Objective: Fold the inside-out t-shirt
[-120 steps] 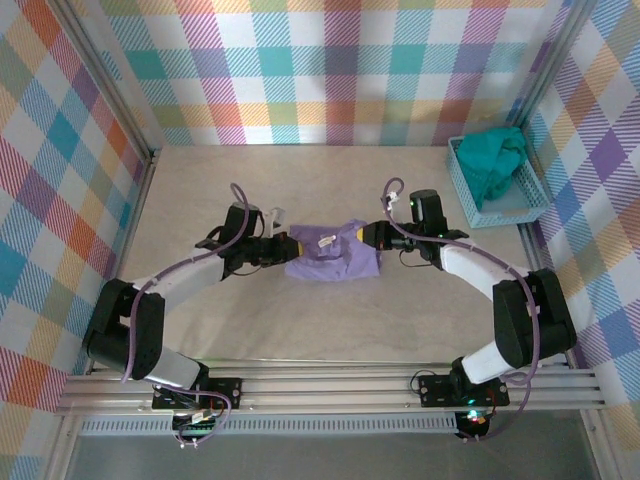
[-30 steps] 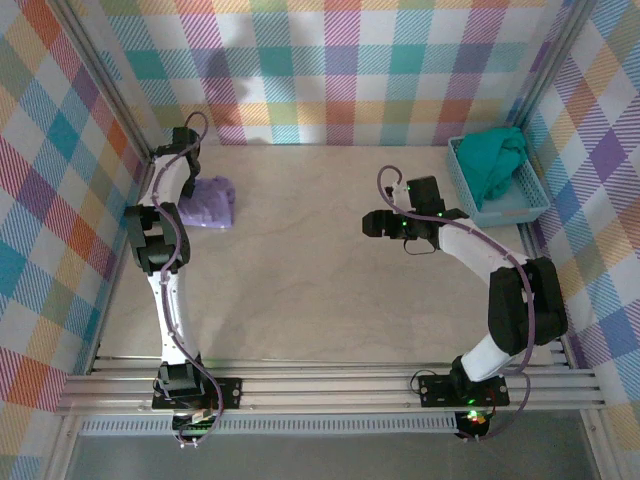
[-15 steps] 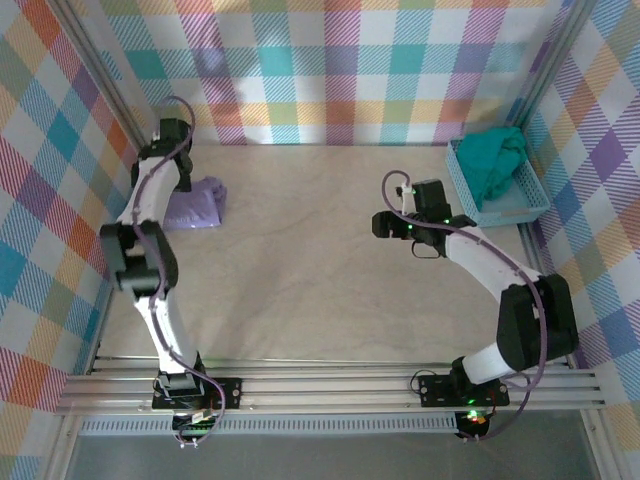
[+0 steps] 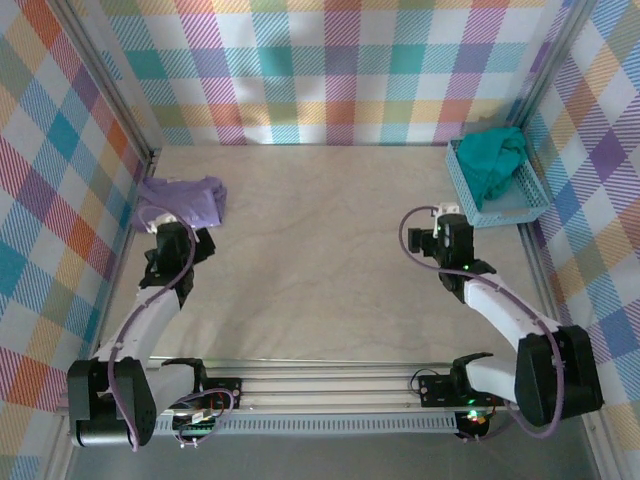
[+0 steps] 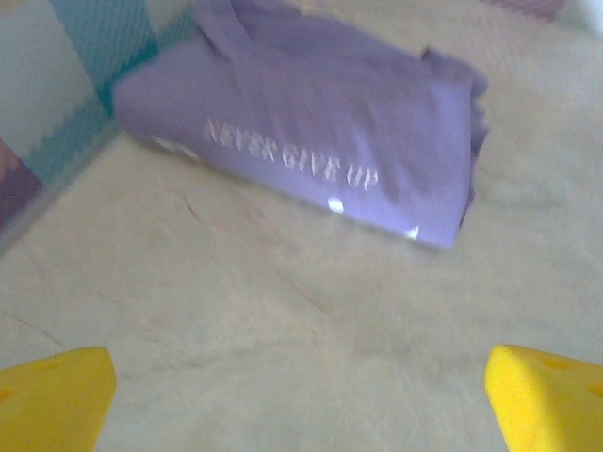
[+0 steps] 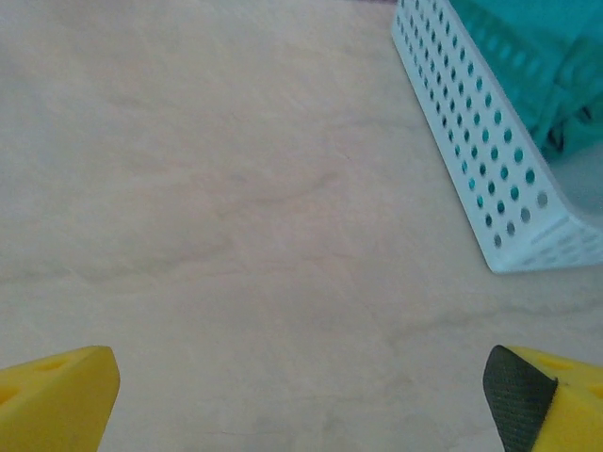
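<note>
From above, the purple t-shirt [image 4: 186,199] lies as a small, slightly rumpled bundle in the far left corner of the table [image 4: 320,260], close against the checked wall. The left gripper [image 4: 167,227] sits just on the near side of it, apart from the cloth. The right gripper [image 4: 436,232] hangs over bare table on the right, near a pale blue basket [image 4: 506,218] that holds a teal garment [image 4: 494,160], well apart from the shirt.

Through the left wrist camera, the shirt [image 5: 311,160] is a flat folded pack with pale lettering across its top and a thick folded edge on the right. A strip of bare table separates it from the yellow fingertips [image 5: 52,395], which stand spread wide with nothing between them.

Through the right wrist camera, the fingertips [image 6: 57,395] are likewise splayed and empty over bare table, with the basket's holed wall [image 6: 480,169] ahead to the right.

To my eye the folding looks done. The shirt is light, soft and limp: lifted by one layer it would sag and spill open. If it needs moving, I would pinch across the thick folded edge so all layers come together, or take two corners at once.
</note>
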Available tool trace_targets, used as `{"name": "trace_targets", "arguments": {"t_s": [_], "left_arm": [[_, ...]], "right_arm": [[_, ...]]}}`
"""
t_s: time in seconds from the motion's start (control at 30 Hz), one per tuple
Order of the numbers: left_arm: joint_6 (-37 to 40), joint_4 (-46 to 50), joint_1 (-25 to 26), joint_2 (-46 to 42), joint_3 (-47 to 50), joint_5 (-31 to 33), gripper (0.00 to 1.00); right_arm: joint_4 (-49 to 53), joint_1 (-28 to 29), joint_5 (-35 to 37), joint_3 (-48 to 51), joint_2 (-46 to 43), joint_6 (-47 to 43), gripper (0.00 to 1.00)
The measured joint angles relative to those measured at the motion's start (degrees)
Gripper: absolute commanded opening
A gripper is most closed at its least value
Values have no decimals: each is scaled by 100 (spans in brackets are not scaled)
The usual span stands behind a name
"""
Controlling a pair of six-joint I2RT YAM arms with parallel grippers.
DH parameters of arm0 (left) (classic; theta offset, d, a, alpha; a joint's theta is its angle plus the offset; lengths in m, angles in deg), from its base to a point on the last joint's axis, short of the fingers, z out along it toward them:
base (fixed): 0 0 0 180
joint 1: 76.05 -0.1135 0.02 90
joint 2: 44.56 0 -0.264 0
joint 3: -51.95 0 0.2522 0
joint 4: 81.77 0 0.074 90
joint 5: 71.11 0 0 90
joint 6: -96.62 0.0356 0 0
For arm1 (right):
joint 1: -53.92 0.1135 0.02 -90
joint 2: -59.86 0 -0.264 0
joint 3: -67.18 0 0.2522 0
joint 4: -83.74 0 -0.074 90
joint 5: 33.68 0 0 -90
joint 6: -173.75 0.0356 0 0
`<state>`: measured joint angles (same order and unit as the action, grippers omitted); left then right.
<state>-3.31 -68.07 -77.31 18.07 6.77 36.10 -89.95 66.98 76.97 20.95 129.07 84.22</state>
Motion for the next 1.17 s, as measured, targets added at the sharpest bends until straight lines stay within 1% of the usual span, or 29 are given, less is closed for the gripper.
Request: {"name": "trace_targets", "arguments": {"t_s": [0.13,0.33,0.4,0.47,0.53,0.57,0.6,0.73,0.93,1.17], "left_arm": [[238,-1108,0,680,542,-409,100],[341,-2763,0,1947,621,-780,100],[374,-2953,22,2186,570,-852,100],[444,-3119,70,2240,573,-894,100],[579,-3591,175,2317,629,-964,100],[658,-3945,247,2446,671,-994,100],[704,-4087,308,2557,684,-1032,100],[883,-4151,455,2699,702,-1060,100],[981,-4360,461,2699,702,-1073,100],[984,-4365,461,2699,702,-1073,100]], "right_arm": [[-850,-299,-52,332,671,-138,100],[-2291,-673,-492,612,1375,-131,100],[-2688,-824,-763,656,1561,-96,100],[-2959,-997,-1067,695,1683,-66,100],[-3322,-1139,-1349,780,1808,-48,100],[-3412,-1196,-1445,828,1838,-48,100],[-3458,-1224,-1515,863,1845,-48,100],[-3663,-1228,-1731,905,1847,-46,100],[-3762,-1228,-1860,907,1847,-48,100],[-3762,-1228,-1908,907,1847,-48,100]]}}
